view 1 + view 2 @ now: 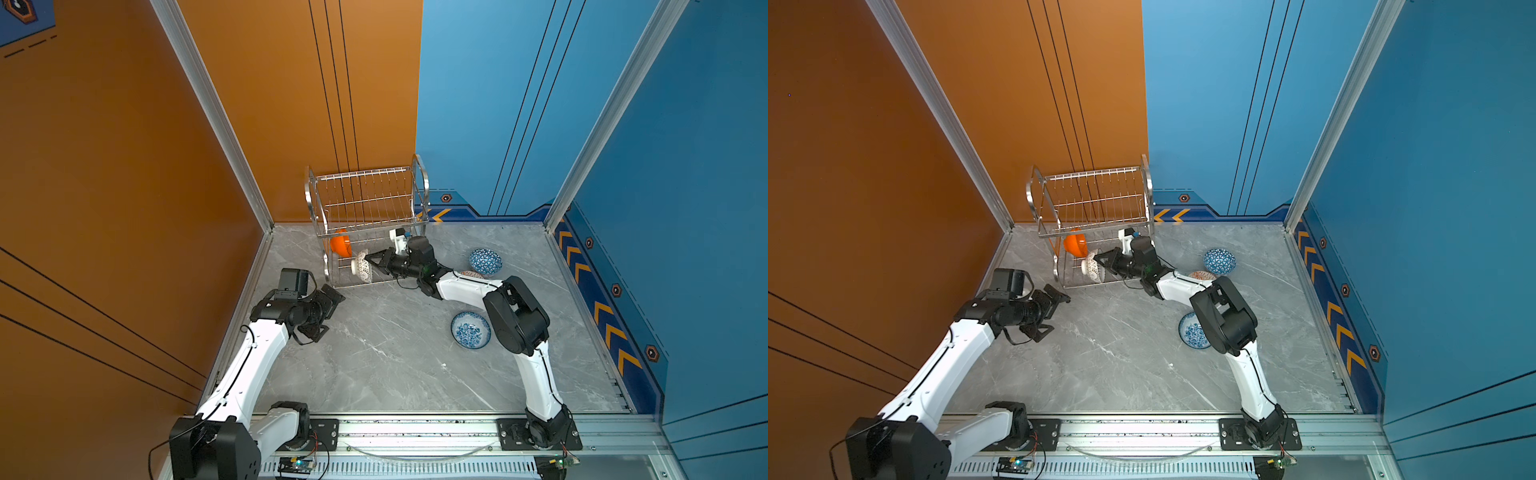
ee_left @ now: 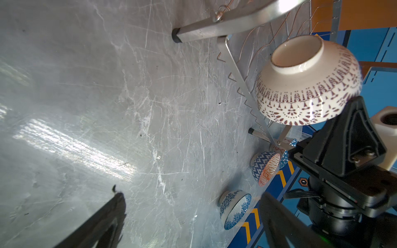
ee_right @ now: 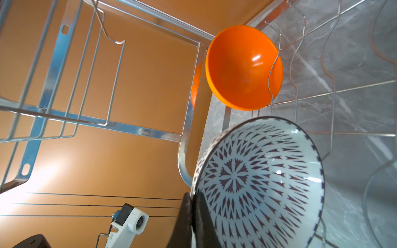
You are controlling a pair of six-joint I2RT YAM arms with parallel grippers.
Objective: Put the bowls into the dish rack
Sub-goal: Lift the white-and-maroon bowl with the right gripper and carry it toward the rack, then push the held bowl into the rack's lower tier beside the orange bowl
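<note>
The steel dish rack (image 1: 365, 208) (image 1: 1092, 203) stands at the back of the table. A plain orange bowl (image 1: 340, 246) (image 3: 242, 66) leans on edge in its lower shelf. My right gripper (image 1: 370, 258) (image 3: 193, 206) is shut on the rim of the white bowl with black lattice (image 1: 362, 267) (image 3: 257, 182) (image 2: 307, 85). It holds that bowl on edge over the lower shelf, beside the orange one. My left gripper (image 1: 326, 316) (image 2: 191, 194) hangs open and holds nothing, near the rack's front left foot.
Three bowls sit on the marble table (image 1: 374, 365) at the right. A blue-white triangle bowl (image 1: 485, 262) is farthest back. An orange-white one (image 1: 471, 274) is partly hidden by my right arm. A blue floral bowl (image 1: 470, 330) (image 2: 235, 209) lies nearer.
</note>
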